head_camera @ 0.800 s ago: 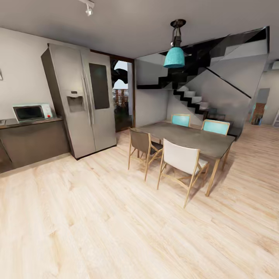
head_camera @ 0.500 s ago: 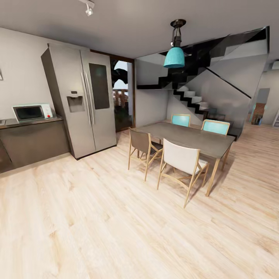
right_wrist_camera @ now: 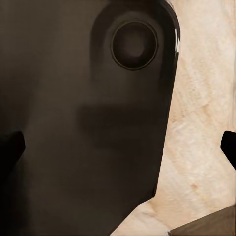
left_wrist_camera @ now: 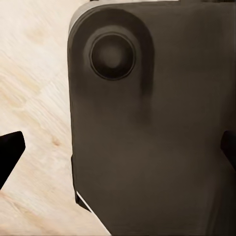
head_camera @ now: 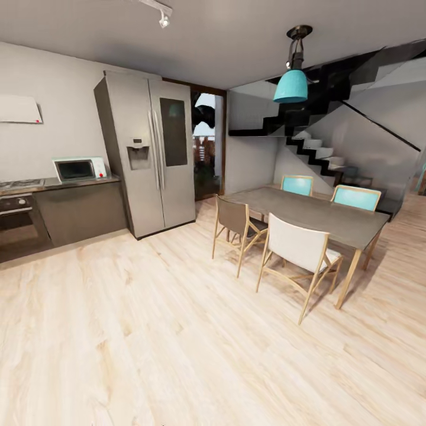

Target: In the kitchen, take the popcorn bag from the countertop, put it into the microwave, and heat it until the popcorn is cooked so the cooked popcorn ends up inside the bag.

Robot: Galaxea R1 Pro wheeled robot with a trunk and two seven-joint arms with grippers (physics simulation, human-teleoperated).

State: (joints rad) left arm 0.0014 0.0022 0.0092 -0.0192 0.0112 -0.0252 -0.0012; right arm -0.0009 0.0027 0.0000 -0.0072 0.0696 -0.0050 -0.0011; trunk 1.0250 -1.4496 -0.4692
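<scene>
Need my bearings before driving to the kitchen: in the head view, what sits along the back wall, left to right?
Oven → microwave on the countertop → fridge → dark doorway → staircase.

Head view: bright, even, soft rendered light; pale wood floor (head_camera: 177, 343) well lit, faint sheen, no hard glare. Soft shadows under dining table (head_camera: 331, 216) and chairs (head_camera: 299, 251), falling toward the right. Ceiling (head_camera: 118, 35) dimmer grey; staircase (head_camera: 319, 136) dark, low detail. Doorway (head_camera: 206, 142) shows a brighter patch beyond. Wide-angle stretch at edges: refrigerator (head_camera: 151, 154) leans, floorboards fan outward. Slight softness overall, fine textures smeared.
Wrist views: dark robot body panel (left_wrist_camera: 157, 137) close, blurred, dull highlights around round recess; floor beside it bright and soft-focused; tool fingertips (left_wrist_camera: 10, 152) black silhouettes at frame edges
</scene>
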